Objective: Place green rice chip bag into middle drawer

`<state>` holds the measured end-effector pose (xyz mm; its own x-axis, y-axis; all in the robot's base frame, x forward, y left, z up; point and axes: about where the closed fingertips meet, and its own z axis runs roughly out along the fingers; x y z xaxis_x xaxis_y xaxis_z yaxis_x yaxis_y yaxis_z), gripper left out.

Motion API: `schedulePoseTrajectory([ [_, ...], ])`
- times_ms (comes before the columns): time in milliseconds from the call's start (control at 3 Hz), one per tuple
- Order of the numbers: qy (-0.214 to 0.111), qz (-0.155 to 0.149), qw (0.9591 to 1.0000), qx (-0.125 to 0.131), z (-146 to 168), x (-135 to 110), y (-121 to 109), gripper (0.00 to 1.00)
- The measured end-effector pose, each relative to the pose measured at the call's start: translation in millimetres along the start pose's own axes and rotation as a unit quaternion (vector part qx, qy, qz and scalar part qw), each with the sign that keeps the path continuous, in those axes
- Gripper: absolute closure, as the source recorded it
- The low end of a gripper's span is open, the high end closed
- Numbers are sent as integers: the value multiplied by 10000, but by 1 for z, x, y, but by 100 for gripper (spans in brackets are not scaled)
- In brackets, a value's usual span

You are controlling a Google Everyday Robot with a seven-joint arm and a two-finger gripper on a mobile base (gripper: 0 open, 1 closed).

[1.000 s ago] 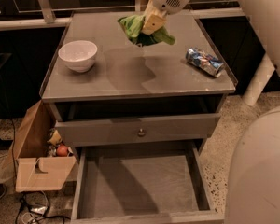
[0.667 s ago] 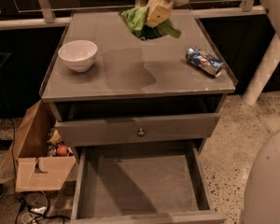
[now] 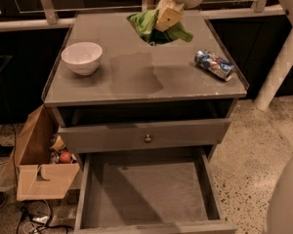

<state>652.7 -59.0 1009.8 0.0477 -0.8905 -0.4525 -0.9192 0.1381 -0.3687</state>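
Slightly higher, crumpled green rice chip bag (image 3: pixel 144 26) in claw (image 3: pixel 166 19) above cabinet (image 3: pixel 136 74)

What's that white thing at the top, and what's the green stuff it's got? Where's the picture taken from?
That white thing is a robot's arm. Its gripper has two fingers, pinched on the green rice chip bag, holding it above the grey cabinet top. The one camera looks down from the front. On the top sit a white bowl and a crushed blue-silver can. Below, the middle drawer is pulled open; the bag is meant to go there.
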Motion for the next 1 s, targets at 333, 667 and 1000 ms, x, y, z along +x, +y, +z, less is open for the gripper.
schedulePoseTrajectory([
  [333, 307, 334, 9990, 22, -39, 16, 47, 100],
  [667, 473, 582, 9972, -23, -63, 20, 91, 100],
  [1000, 614, 924, 9937, -152, -84, 25, 139, 100],
])
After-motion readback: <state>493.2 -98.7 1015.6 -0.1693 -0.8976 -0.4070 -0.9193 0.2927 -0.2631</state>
